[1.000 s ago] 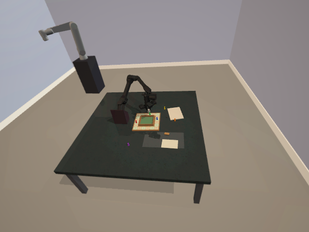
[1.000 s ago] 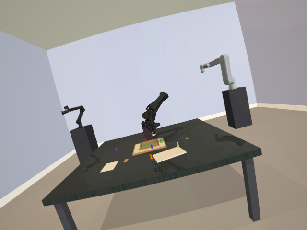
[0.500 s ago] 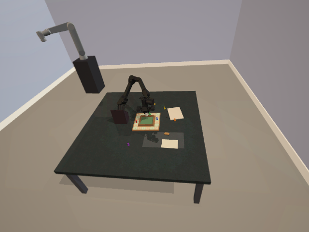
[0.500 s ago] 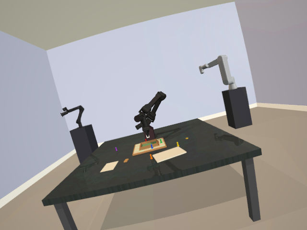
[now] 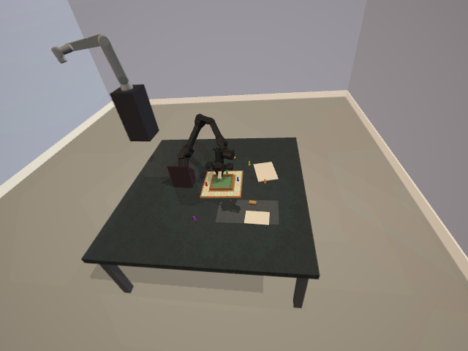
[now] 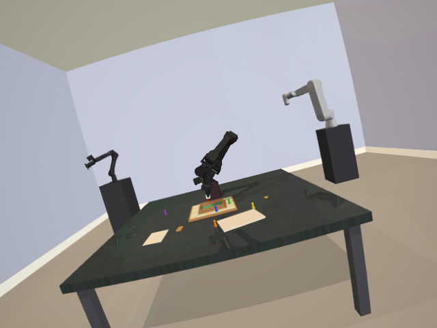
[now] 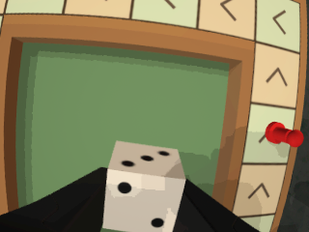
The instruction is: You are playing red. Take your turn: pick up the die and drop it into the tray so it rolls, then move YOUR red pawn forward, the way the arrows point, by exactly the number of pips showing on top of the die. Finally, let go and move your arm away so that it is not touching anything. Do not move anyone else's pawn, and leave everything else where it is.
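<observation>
My gripper (image 5: 219,174) (image 6: 207,196) (image 7: 142,184) is shut on the white die (image 5: 219,176) (image 6: 207,197) (image 7: 145,186) and holds it above the green-floored tray (image 5: 221,182) (image 7: 130,97) in the middle of the board. In the wrist view the die shows a three-pip face and a two-pip face. The red pawn (image 5: 206,184) (image 7: 284,134) stands upright on a side square of the board (image 5: 204,194) (image 6: 197,218); arrows are drawn on the squares. The green pawn (image 5: 227,172) (image 6: 229,201) and the blue pawn (image 5: 238,178) (image 6: 216,208) stand on other squares.
Off the board are a purple pawn (image 5: 194,218) (image 6: 165,212), an orange pawn (image 5: 265,181) (image 6: 214,223) and a yellow pawn (image 5: 249,163) (image 6: 252,205). Two pale sheets (image 5: 265,171) (image 5: 257,218) and an orange-brown block (image 5: 252,202) (image 6: 179,229) lie on the table. A dark red panel (image 5: 181,177) stands beside the board.
</observation>
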Controlling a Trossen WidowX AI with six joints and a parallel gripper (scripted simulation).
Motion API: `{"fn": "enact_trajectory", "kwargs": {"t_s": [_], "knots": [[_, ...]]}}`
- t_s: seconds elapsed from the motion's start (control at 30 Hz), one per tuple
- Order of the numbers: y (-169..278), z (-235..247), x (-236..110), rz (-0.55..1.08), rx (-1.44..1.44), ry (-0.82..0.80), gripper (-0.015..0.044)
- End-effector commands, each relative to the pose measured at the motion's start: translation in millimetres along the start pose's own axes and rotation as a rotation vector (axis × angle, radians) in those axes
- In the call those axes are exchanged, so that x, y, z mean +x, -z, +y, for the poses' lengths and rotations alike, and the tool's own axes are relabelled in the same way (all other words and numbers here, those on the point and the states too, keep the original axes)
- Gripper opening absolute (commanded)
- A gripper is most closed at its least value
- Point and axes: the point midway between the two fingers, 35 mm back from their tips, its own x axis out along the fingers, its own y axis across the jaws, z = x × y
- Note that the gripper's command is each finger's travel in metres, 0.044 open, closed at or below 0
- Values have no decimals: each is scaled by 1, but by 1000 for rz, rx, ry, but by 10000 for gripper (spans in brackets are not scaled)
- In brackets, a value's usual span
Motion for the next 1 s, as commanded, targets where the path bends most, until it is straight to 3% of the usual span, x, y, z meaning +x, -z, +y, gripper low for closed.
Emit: {"fn": "enact_trajectory", "kwargs": {"t_s": [0.0, 0.57, 0.7, 0.83, 0.97], "knots": [[0, -2, 2, -123, 4, 24, 0], [-2, -6, 8, -651, 25, -67, 0], [0, -5, 5, -669, 26, -77, 0], [21, 6, -31, -669, 25, -79, 0], [23, 6, -34, -669, 25, -79, 0]]}}
